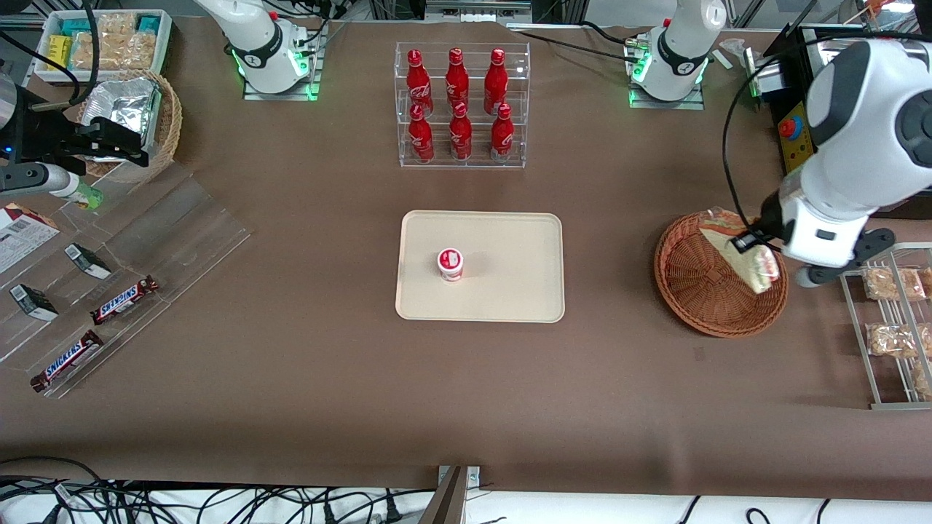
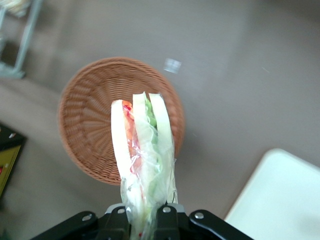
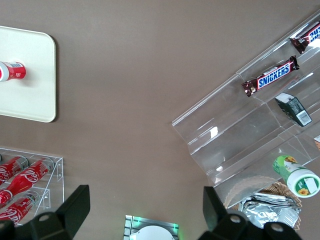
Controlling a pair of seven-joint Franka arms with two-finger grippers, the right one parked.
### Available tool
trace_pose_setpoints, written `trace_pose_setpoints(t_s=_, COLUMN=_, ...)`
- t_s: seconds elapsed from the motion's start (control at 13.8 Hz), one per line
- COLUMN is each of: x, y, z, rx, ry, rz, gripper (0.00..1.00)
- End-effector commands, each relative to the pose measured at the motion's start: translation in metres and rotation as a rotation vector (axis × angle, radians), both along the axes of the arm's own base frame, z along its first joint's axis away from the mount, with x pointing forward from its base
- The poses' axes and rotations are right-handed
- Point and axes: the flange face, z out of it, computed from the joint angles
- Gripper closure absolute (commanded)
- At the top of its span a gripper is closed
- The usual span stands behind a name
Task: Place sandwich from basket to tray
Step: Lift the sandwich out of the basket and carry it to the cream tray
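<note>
Claw (image 2: 145,220) clenched on wrapped sandwich (image 2: 142,150), gripping it at one end. Sandwich lifted clear above basket (image 2: 85,120), hanging over the basket's rim. Basket sits on table toward the working arm's end. Tray (image 1: 510,284) mid-table, well apart from basket; small red-and-white cup (image 1: 451,264) stands on it.

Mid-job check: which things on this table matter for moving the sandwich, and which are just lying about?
Job:
- sandwich, held in the pincer above the basket
- basket
- tray

Lying about:
- small red-and-white cup on the tray
- red bottles in the clear rack
- chocolate bars
- bagged snacks
- foil-lined basket
</note>
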Motion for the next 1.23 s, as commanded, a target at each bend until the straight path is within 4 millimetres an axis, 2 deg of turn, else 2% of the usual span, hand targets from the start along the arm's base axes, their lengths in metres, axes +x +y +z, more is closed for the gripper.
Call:
trace_pose_setpoints(t_s=0.0, x=-0.008, y=-0.066, z=0.009, rx=-0.054, ry=0.01, rz=-0.28, gripper=1.0)
trace_pose_setpoints(t_s=0.15, x=-0.021, y=-0.118, z=0.003, rx=-0.087, ry=0.011, rz=-0.417, gripper=1.0)
trace_pose_setpoints(t_s=0.29, x=-0.031, y=-0.164, z=-0.012, rx=-0.126, ry=0.005, rz=-0.498, gripper=1.0)
trace_pose_setpoints(t_s=0.58, x=-0.047, y=-0.23, z=-0.071, rx=-0.181, ry=-0.006, rz=-0.571, gripper=1.0)
trace_pose_setpoints(t_s=0.94, x=-0.06, y=-0.286, z=-0.165, rx=-0.118, ry=-0.029, rz=-0.521, gripper=1.0)
trace_pose_setpoints(t_s=1.16, x=-0.069, y=-0.308, z=-0.216, rx=-0.075, ry=-0.032, rz=-0.523, gripper=1.0)
